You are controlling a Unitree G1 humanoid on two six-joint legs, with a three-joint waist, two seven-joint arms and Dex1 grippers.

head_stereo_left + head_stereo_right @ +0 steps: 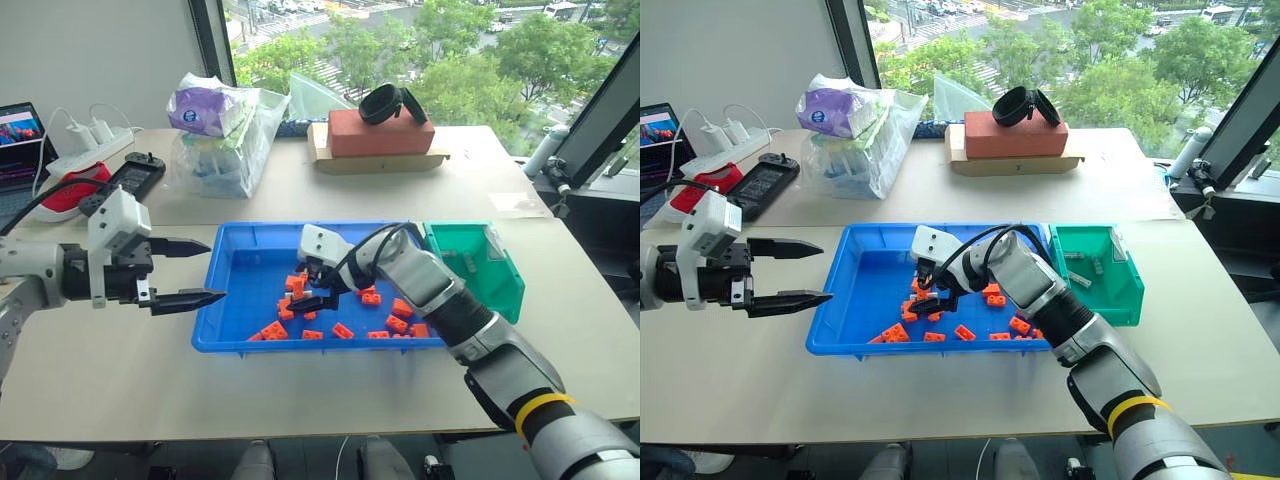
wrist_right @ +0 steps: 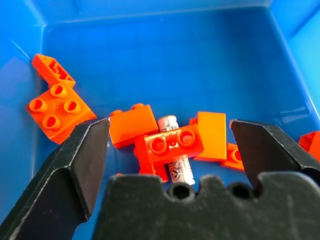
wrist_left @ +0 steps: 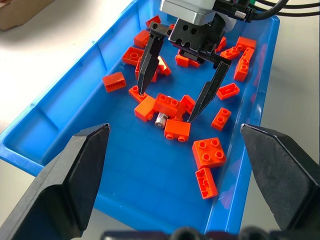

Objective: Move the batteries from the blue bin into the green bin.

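Silver battery (image 2: 175, 150) half-buried under orange bricks (image 2: 172, 142) in blue bin (image 1: 225, 270); right gripper (image 3: 177, 95) wide open, empty, straddling it; left gripper (image 1: 190, 270) open, empty, at bin's 9 o'clock.

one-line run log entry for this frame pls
right gripper: open, over battery under orange bricks in blue bin | left gripper: open, beside bin | green bin: holds batteries

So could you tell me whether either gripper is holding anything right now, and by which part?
Nothing is held: the right gripper is open around a battery, and the left gripper is open.
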